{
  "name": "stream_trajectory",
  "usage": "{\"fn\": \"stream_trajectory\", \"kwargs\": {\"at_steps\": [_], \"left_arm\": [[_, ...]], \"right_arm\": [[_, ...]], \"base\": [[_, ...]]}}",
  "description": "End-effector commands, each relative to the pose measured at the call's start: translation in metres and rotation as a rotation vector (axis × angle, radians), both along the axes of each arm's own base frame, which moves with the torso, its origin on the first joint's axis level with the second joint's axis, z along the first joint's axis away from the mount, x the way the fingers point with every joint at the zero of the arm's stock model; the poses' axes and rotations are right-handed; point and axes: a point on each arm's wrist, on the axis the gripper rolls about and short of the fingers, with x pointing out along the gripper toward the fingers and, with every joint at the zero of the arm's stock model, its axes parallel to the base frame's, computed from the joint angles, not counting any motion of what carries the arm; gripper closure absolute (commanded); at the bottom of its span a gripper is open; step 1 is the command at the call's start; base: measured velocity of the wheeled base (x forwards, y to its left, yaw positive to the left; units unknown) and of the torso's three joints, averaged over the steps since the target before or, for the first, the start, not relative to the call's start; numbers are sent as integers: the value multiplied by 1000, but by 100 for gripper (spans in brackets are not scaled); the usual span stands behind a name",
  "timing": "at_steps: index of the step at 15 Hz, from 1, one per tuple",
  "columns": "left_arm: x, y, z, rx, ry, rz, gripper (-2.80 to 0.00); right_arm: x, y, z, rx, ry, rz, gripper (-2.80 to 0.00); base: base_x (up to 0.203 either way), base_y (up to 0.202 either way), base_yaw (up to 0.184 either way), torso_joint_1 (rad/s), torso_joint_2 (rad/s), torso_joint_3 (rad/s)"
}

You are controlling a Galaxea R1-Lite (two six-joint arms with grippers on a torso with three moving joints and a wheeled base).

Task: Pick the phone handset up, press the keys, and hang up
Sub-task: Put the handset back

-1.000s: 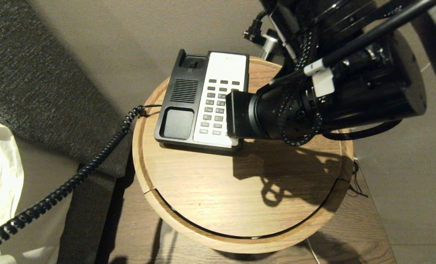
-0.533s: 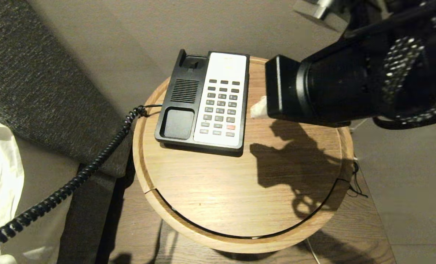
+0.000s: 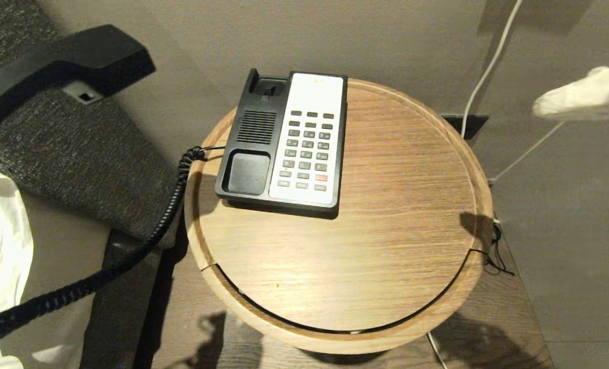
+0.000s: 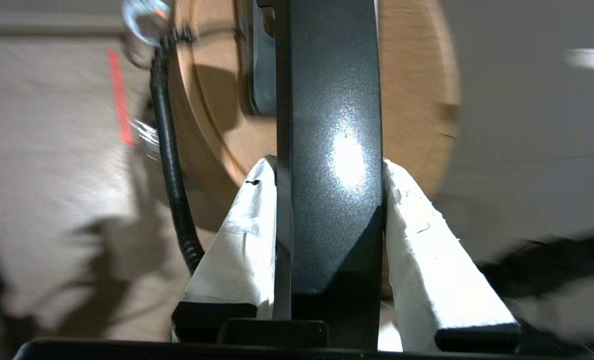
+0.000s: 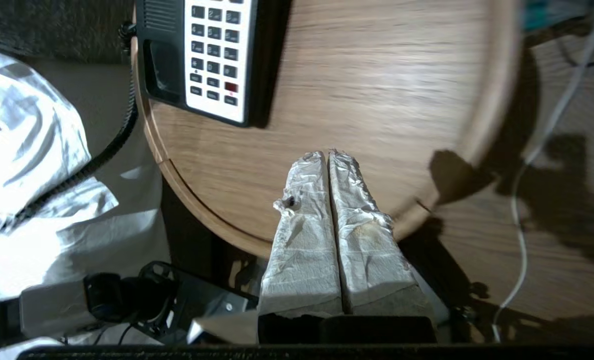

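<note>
The black phone handset [image 3: 63, 61] hangs in the air at the upper left, off to the left of the phone base [image 3: 255, 128]. My left gripper [image 4: 326, 167] is shut on the handset [image 4: 329, 125], one white padded finger [image 4: 247, 225] on each side. Its coiled cord [image 3: 145, 236] runs from the base down to the left. The keys [image 3: 307, 148] lie uncovered in the white faceplate; the cradle is empty. My right gripper [image 5: 328, 155] is shut with nothing in it, and shows at the right edge [image 3: 586, 97] of the head view.
The phone stands at the back left of a round wooden table [image 3: 365, 256] with a raised rim. Left of it are a dark grey upholstered panel [image 3: 68, 148] and white bedding [image 3: 2, 241]. A white cable [image 3: 488, 66] hangs behind the table on the right.
My right arm has pulled away from the keys, up and to the right, almost out of the head view. The handset has come into view at the upper left.
</note>
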Motion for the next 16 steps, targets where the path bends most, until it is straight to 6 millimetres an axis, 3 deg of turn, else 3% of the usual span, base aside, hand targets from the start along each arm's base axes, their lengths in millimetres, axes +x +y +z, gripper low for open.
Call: {"fn": "stream_trajectory", "kwargs": {"at_steps": [1, 4, 10, 16], "left_arm": [[43, -39, 0, 116, 31, 31, 0], [72, -64, 4, 185, -10, 93, 0], [119, -104, 9, 223, -17, 178, 0], [140, -125, 8, 274, -40, 213, 0]], "right_arm": [[-32, -52, 11, 55, -41, -18, 0], [-49, -79, 10, 52, -46, -20, 0], [-63, -102, 10, 67, -61, -18, 0], [-70, -113, 5, 74, -58, -21, 0]], "base": [[0, 0, 0, 0, 0, 0], [0, 0, 0, 0, 0, 0], [0, 0, 0, 0, 0, 0], [0, 0, 0, 0, 0, 0]]}}
